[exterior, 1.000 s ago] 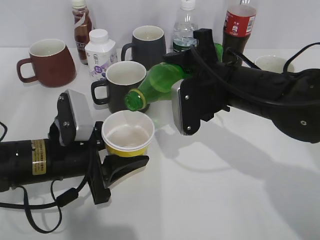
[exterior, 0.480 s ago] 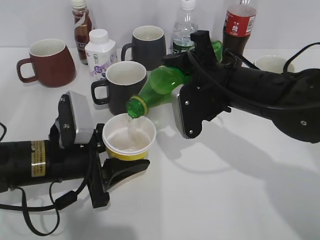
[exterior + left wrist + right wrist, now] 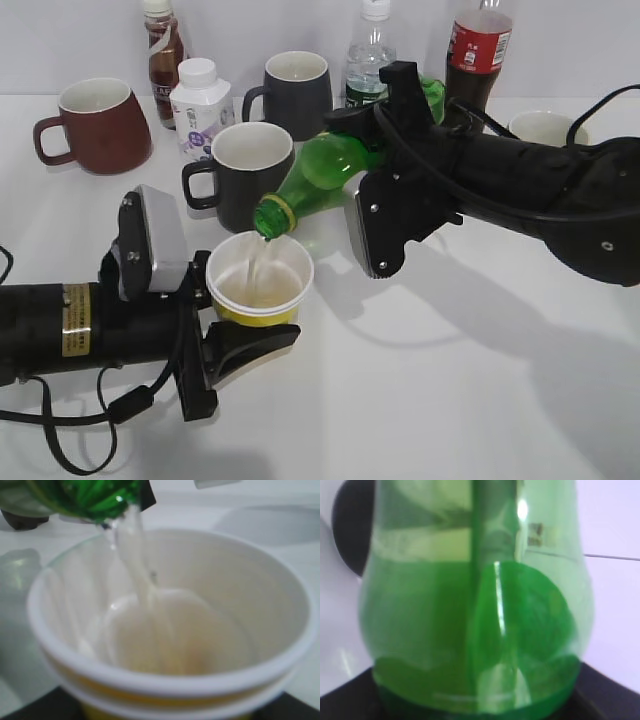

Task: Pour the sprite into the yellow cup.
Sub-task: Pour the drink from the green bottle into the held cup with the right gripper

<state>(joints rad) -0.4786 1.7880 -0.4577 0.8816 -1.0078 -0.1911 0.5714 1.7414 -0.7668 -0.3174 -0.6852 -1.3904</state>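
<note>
The sprite, a translucent green bottle, is tilted neck-down to the left in my right gripper, which is shut on its body. It fills the right wrist view. Its open mouth is just above the yellow cup, and a clear stream falls into the cup. My left gripper is shut on the yellow cup and holds it upright low over the table. In the left wrist view the cup shows its white inside, with liquid pooling at the bottom and the green bottle mouth above.
Behind stand two dark mugs, a brown-red mug, a white milk bottle, a brown drink bottle, a clear water bottle, a cola bottle and a white cup.
The bottle has tipped further down and its mouth moved over the cup. Liquid began streaming into the cup and is collecting there. The cup stays held in place.
</note>
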